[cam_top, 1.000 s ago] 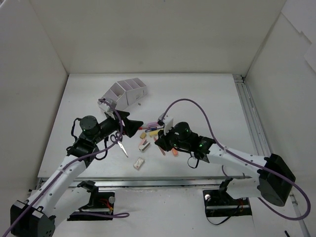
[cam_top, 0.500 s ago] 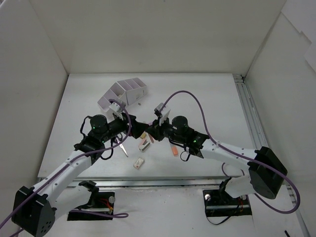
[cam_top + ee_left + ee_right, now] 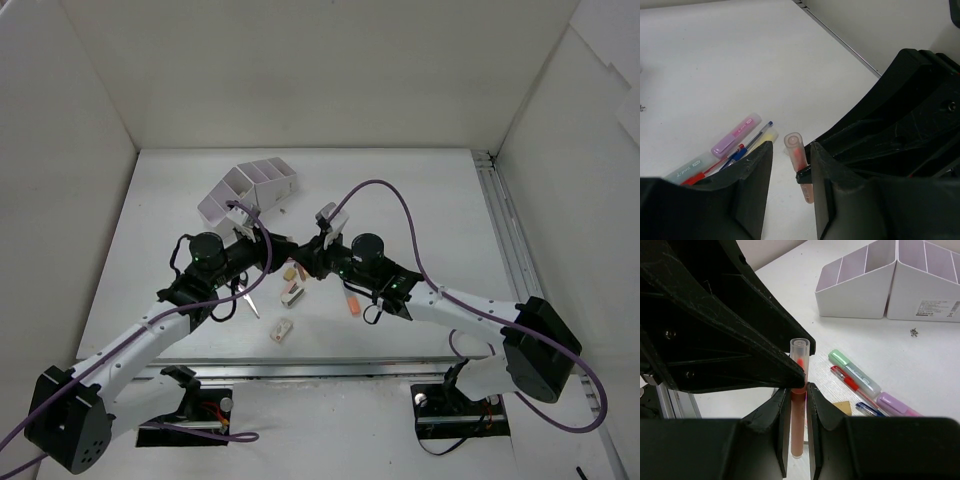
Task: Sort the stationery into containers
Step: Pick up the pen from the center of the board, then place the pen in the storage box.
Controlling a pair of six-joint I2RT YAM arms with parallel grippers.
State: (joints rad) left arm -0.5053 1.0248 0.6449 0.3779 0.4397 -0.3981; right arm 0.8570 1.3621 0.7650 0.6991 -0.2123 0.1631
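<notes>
While the right end effector (image 3: 797,390) clamps an orange pen (image 3: 800,352) above the middle of the surface (image 3: 420,200), the left end effector (image 3: 790,146) brackets the same pen, fingers narrowly apart. Sorting looks barely begun. Most organizer (image 3: 250,185) compartments in view seem empty. Highlighters (image 3: 855,371), scissors (image 3: 246,297) and erasers (image 3: 282,330) lie loose on the white surface, boxed by plain white walls (image 3: 300,70).

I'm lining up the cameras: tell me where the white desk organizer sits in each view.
Top camera: organizer upper left of centre.
Left wrist: not in view.
Right wrist: top right corner.
Shared landmark: the orange pen, near the centre of both wrist views.
</notes>
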